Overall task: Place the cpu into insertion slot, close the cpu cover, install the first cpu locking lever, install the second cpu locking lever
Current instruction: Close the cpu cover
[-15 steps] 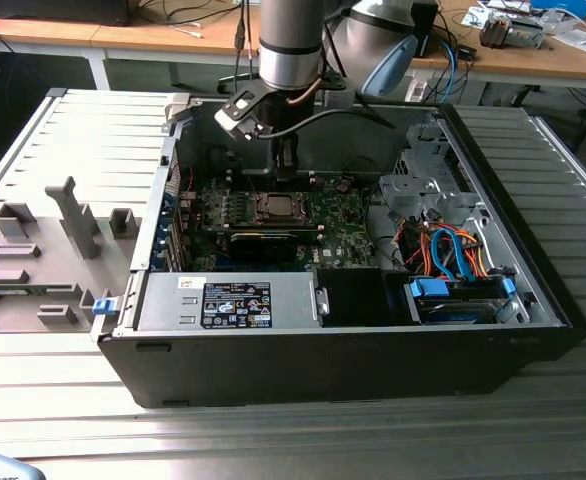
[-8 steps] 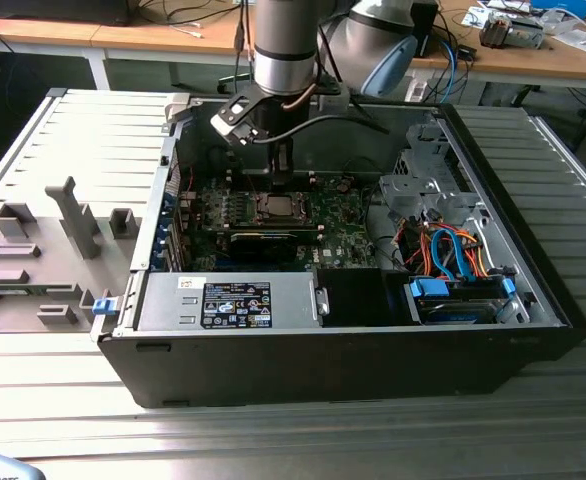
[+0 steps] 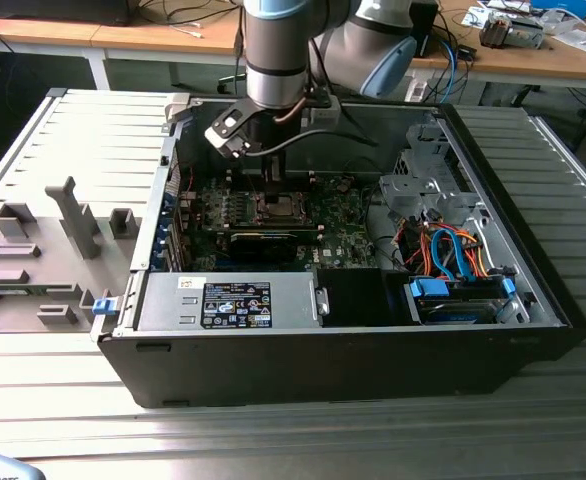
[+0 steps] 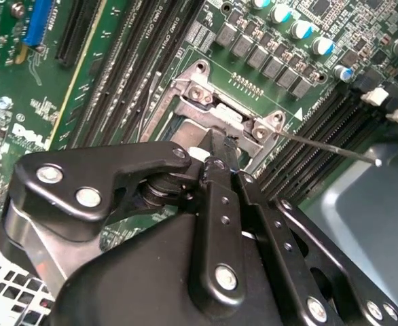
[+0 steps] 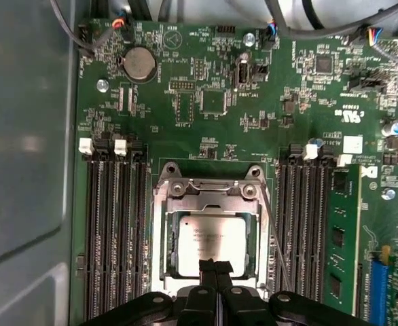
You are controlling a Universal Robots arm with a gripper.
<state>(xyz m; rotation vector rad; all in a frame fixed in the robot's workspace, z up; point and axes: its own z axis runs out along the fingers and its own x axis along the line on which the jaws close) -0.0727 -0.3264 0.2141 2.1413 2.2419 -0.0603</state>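
— Where is the cpu (image 5: 209,239) being seen?
— Flat in the insertion slot (image 5: 168,251), being framed by the lowered cpu cover (image 5: 212,206), far inside the computer case (image 3: 323,372).
— And the gripper (image 5: 216,265)?
— It is being held right at the cpu's edge, fingers pressed together.

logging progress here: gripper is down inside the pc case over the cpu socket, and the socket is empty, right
Not empty. In the first wrist view the cpu lies in the insertion slot. The rest holds: the gripper is down inside the case, right over the slot.
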